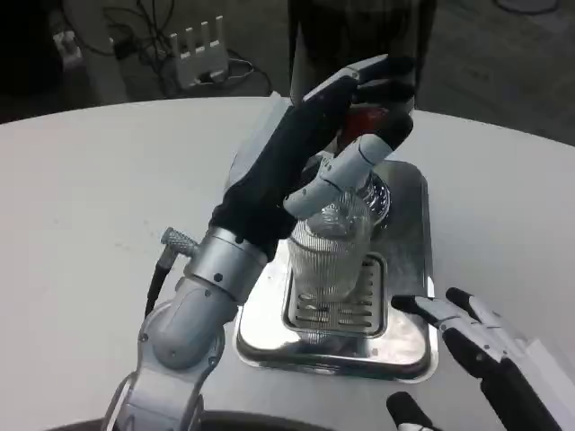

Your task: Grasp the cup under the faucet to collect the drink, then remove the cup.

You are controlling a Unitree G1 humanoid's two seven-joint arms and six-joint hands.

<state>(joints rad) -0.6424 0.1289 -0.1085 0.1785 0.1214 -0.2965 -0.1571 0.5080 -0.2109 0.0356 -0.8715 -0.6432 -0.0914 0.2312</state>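
Standing on: the cup (330, 260) is sitting upright on the slotted grate of the steel drip tray (409, 346), under the faucet (377, 193) of the dark dispenser (359, 40) at the table's (81, 206) far side.
Left hand: the left hand (310, 157) is reaching over the cup's top toward the dispenser, fingers stretched fairly wide and one pale finger held well above the rim; it is at the dispenser's red tap handle, but I cannot tell whether it is truly gripping.
Right hand: the right hand (476, 337) is waiting low beside the tray's near right corner, fingers apart and holding nothing.
Handling: the cup is looking like clear ribbed glass, so probably stiff, breakable and fairly weighty once filled; the ribs are likely helping against slip.
Hold: wrapping the ribbed wall at mid-height is seeming safest, keeping it upright.
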